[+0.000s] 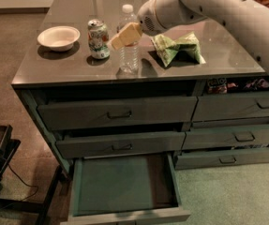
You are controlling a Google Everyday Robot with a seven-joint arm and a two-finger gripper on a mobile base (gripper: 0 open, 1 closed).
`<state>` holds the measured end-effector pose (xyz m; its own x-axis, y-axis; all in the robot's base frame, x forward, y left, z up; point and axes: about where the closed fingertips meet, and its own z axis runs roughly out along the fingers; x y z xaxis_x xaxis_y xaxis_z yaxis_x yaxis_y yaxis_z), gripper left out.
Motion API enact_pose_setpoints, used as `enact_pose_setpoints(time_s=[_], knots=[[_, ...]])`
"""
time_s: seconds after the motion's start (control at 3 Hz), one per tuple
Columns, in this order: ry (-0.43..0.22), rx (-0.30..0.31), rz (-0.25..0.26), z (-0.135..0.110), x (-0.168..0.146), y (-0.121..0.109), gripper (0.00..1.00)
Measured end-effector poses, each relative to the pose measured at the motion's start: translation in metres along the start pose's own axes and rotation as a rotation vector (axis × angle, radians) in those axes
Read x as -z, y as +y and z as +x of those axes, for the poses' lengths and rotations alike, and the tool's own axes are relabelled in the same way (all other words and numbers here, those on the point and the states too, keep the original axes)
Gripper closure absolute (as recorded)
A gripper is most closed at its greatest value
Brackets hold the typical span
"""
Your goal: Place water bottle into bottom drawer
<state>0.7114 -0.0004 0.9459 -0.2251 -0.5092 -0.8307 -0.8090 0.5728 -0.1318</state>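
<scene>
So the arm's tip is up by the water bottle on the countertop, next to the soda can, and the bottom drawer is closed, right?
Not quite: the bottom drawer is pulled open, not closed, as the camera view shows. The rest holds: the end effector is up at the water bottle on the countertop, next to the soda can.
</scene>
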Motion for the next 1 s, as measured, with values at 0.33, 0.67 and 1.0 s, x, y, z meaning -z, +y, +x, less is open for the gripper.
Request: enact_pose_setpoints(time_s=[0.33, 0.67, 1.0], knots=[[-0.013, -0.012, -0.052, -0.0024, -0.0074, 0.0099, 0.00], [-0.014, -0.013, -0.053, -0.0026, -0.0077, 0.0103, 0.18], [-0.014, -0.013, -0.053, -0.0026, -0.0077, 0.0104, 0.42]])
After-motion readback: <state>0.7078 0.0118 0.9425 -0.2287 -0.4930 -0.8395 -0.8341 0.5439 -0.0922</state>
